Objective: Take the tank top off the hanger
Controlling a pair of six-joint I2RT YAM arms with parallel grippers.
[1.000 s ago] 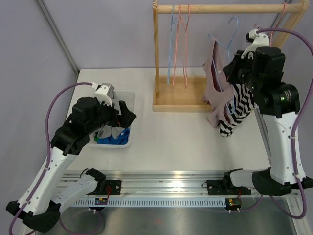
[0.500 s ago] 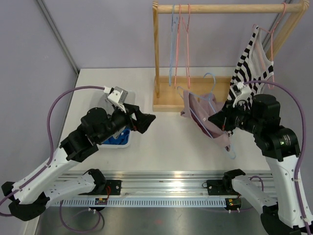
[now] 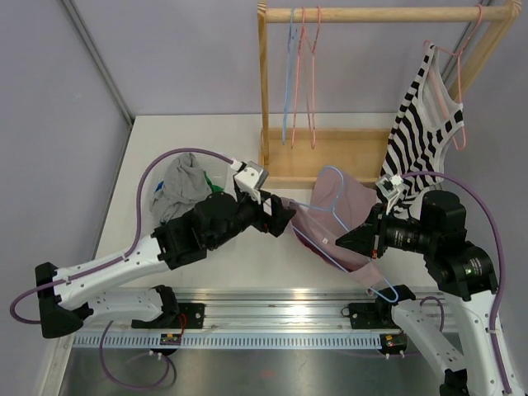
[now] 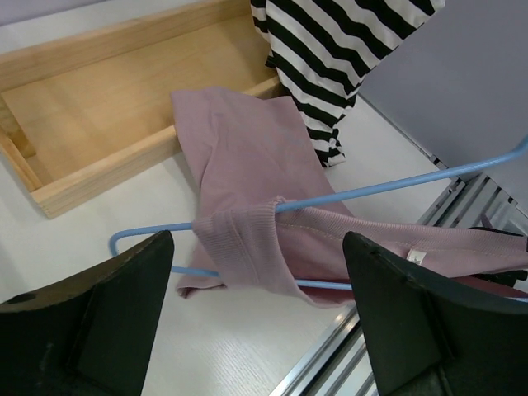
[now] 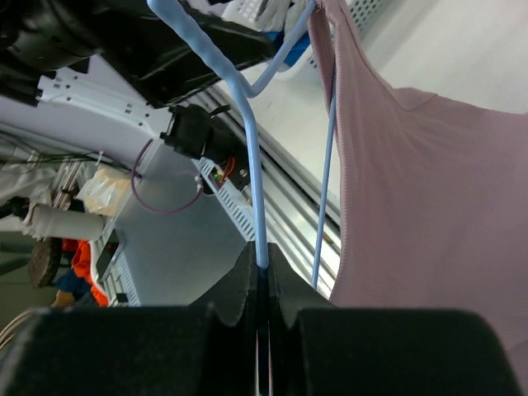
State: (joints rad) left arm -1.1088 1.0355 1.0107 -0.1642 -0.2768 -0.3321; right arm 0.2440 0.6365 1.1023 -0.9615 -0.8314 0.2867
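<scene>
The pink tank top point(image 3: 351, 210) is on the hanger point(image 5: 249, 165), a thin light-blue wire one. Both are off the rack and are held well above the table point(image 3: 206, 140), in front of the rack's wooden base point(image 3: 297, 161), approx. midway btw. the two arms. The hanger is tilted, and the cloth sags from it toward the table. One shoulder is bunched around the wire.

R gripper point(image 3: 345, 241) comes in from the near-right side. In its wrist view the fingers point(image 5: 235, 289) are pressed together w/ the hanger wire pinched btw. them. The pink cloth hangs just beside them, to the right in that view.

L gripper point(image 4: 257, 247) reaches across the table from the left and points at the bunched shoulder. Its fingers point(image 4: 99, 322) are wide apart. In the wrist view the shoulder and the wire show in the gap btw. them. I cannot tell if either finger touches the cloth.

Behind, a black-and-white striped top point(image 3: 425, 124) hangs on a pink hanger point(image 3: 452, 91) at the right end of the wooden rail point(image 3: 371, 14). Its lower edge is near the pink top. Three spare hangers point(image 3: 313, 82), one blue and two pink, hang at the left part of the rail. At the left of the table lies a grey heap of clothes point(image 3: 177, 191), w/ a bit of green and blue at its edge.
</scene>
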